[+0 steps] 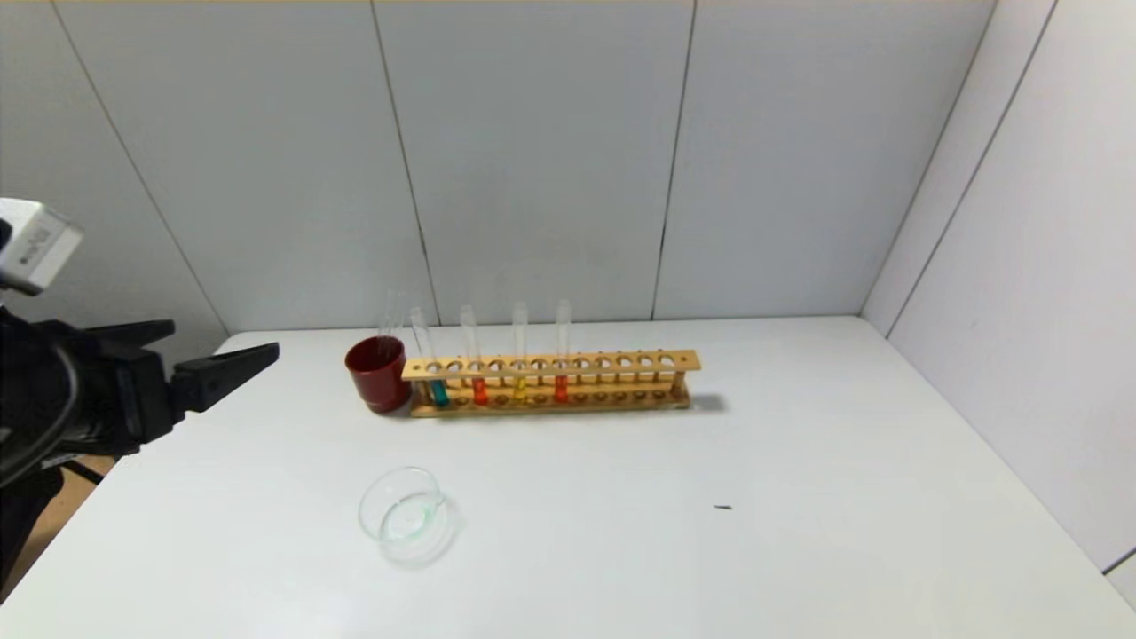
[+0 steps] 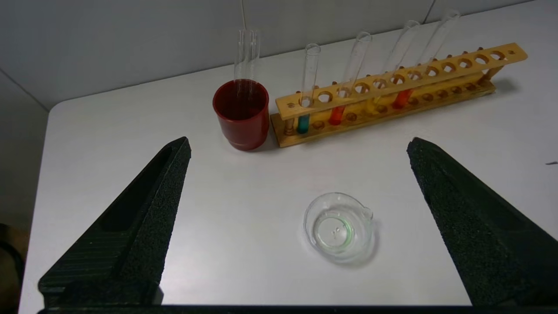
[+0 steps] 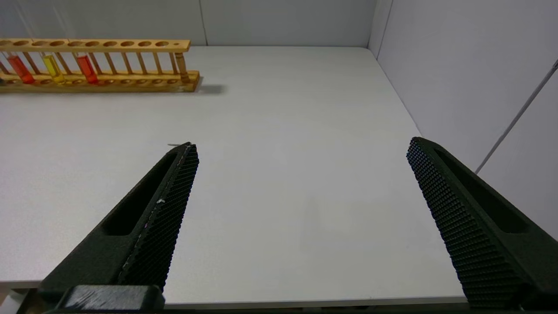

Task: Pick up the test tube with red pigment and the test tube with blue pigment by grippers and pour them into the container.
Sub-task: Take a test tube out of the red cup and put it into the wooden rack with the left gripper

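1. Four filled test tubes are seen standing in the wooden rack [image 1: 550, 383] at the far middle of the white table [image 1: 799, 497]; none has been lifted.
2. At the rack's left end stands the test tube with blue pigment [image 1: 437, 389], and just to its right the test tube with red pigment [image 1: 479, 389]; further right come a yellow tube [image 1: 520, 387] and a second, redder tube [image 1: 561, 387].
3. Just left of the rack, touching or nearly touching it, a dark red cup [image 1: 376, 376] is placed, with plain clear tubes standing in it.
4. Nearer and slightly left of the rack, well apart from it, the container [image 1: 404, 513] is found; apart from a faint greenish tint at its base, it looks unfilled.
5. At the left edge of the table the left gripper [image 2: 298, 148] is held with its jaws spread wide, nothing between them, aimed toward the rack and dish.
6. Over the near right of the table the right gripper [image 3: 301, 148] is likewise held wide apart and holds nothing.
7. By this evidence, both picks and both pours are judged to be left undone.
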Available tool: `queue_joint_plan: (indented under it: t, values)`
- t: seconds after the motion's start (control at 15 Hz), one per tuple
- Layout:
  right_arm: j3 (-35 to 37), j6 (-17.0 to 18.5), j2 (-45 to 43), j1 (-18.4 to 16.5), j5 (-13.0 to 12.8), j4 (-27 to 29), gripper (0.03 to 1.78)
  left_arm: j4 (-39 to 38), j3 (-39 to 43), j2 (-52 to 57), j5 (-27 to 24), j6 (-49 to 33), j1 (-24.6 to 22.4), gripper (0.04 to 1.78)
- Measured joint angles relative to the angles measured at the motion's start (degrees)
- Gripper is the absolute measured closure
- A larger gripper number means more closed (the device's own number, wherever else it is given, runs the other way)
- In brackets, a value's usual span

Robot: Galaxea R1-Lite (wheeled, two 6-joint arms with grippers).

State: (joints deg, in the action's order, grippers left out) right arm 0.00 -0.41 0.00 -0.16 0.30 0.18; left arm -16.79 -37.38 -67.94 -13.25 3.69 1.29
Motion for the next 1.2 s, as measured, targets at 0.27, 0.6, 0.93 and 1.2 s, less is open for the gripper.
queue_joint_plan:
  t: [0.27, 0.6, 0.93, 1.2]
  values:
    - [0.00, 0.00, 0.00, -0.02, 0.00, 0.00, 0.06, -7.68, -2.10, -13.31, -0.09, -1.22, 1.79, 0.07]
    - [0.00, 0.00, 0.00, -0.02, 0.00, 0.00, 0.06, -13.58, -6.72, -27.16, -0.09, -2.46, 2.80, 0.07]
    - [0.00, 0.00, 0.00, 0.00, 0.00, -0.02, 0.06, -14.87, -13.95, -36.83, -0.06, -2.44, 4.24, 0.07]
    - [0.00, 0.01, 0.00, -0.02, 0.00, 0.00, 0.06, -14.74, -19.20, -42.97, -0.28, -2.27, 4.55, 0.07]
